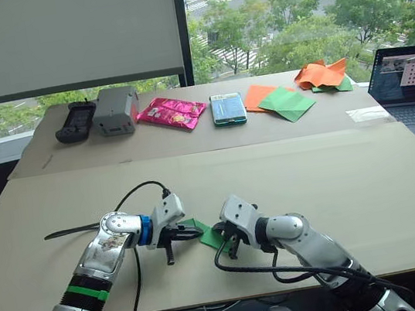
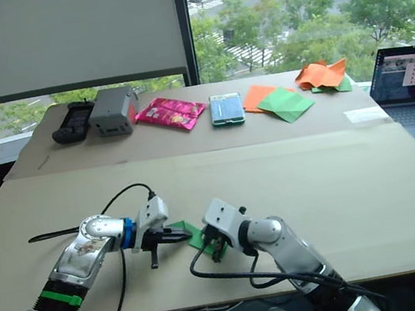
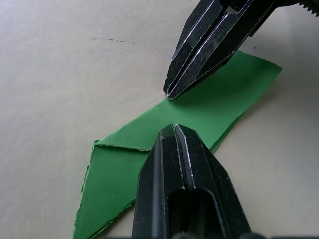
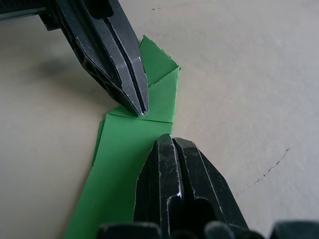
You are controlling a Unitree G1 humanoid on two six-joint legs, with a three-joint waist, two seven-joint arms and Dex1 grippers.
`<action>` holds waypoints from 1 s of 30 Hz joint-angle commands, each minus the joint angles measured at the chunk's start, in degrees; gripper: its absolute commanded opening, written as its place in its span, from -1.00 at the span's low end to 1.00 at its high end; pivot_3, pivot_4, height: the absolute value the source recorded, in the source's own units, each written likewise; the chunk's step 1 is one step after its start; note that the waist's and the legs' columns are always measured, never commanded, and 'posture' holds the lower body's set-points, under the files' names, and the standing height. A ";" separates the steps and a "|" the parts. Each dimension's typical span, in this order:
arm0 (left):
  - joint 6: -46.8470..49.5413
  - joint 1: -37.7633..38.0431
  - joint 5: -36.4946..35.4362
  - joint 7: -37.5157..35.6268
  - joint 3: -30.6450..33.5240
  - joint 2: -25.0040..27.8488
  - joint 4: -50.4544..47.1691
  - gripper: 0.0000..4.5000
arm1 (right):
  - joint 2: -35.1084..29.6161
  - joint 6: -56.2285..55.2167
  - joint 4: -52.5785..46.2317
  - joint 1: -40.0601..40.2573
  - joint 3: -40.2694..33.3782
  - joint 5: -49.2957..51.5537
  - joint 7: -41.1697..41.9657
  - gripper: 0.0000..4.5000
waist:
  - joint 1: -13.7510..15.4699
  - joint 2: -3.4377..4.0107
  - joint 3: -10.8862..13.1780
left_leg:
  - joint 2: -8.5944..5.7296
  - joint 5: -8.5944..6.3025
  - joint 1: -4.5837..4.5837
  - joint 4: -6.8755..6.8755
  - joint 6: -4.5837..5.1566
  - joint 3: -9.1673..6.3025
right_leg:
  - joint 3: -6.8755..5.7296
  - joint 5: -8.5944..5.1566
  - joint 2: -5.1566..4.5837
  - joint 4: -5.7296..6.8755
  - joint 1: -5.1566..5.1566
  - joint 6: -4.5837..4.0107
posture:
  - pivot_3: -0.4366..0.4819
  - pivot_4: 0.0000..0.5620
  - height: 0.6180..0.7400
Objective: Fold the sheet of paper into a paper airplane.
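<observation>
Grippers both closed, tips pressing paper airplane (image 3: 199,112) flat on near table (image 1: 369,194).
Left gripper (image 3: 174,132), right gripper (image 4: 167,139) on its opposite sides; green folded narrow strip, layered flaps.

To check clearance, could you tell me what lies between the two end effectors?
In the left wrist view, only the folded green paper airplane spans between the left end effector and right end effector; both press on it.
</observation>
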 commanded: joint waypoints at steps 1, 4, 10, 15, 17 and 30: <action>0.43 0.52 1.66 0.06 -1.85 -0.12 0.83 -1.00 | -0.42 3.16 0.67 0.09 1.02 -0.46 0.01 -0.99 | -0.01 0.09 -0.13 | 0.00 0.00 0.00 0.00 0.00 0.00 | 0.00 0.00 0.00 0.00 0.00 0.00 | -0.05 -0.47 0.64; 0.09 0.43 2.02 0.13 -2.04 -0.13 0.95 -1.00 | -0.71 6.22 0.88 0.33 1.76 -0.39 0.28 -0.99 | 0.01 0.21 -0.31 | 0.00 0.00 0.01 0.01 0.00 0.00 | 0.00 0.00 0.00 0.00 0.01 0.00 | -0.05 -0.47 0.64; -0.27 0.27 2.30 0.21 -2.53 -0.43 1.40 -1.00 | -2.45 8.73 0.41 1.30 2.76 -0.19 0.84 -0.99 | 0.05 0.25 -0.63 | 0.00 -0.02 0.00 0.03 -0.03 0.00 | 0.00 0.00 -0.01 0.00 0.02 0.00 | -0.05 -0.47 0.64; -0.81 0.23 2.75 -0.05 -2.89 -0.33 1.88 -1.00 | -3.57 9.85 -1.26 2.66 2.23 0.48 0.51 -0.99 | 0.07 0.25 -0.72 | -0.01 -0.03 0.01 0.04 -0.04 0.01 | 0.00 -0.01 -0.02 -0.03 0.02 0.01 | -0.05 -0.47 0.64; -0.94 0.23 2.71 -0.14 -2.91 -0.32 1.94 -1.00 | -3.89 10.18 -1.65 2.99 2.15 0.58 0.37 -0.99 | 0.08 0.24 -0.75 | -0.01 -0.03 0.00 0.04 -0.05 0.01 | 0.00 -0.01 -0.03 -0.03 0.02 0.01 | -0.05 -0.47 0.64; -1.17 0.19 2.80 -0.28 -3.27 -0.46 2.20 -1.00 | -8.25 12.85 -6.44 8.04 0.70 1.96 0.33 -0.99 | 0.15 0.20 -0.86 | -0.02 -0.05 0.00 0.04 -0.08 0.02 | -0.01 -0.02 -0.06 -0.10 0.02 0.01 | -0.05 -0.47 0.64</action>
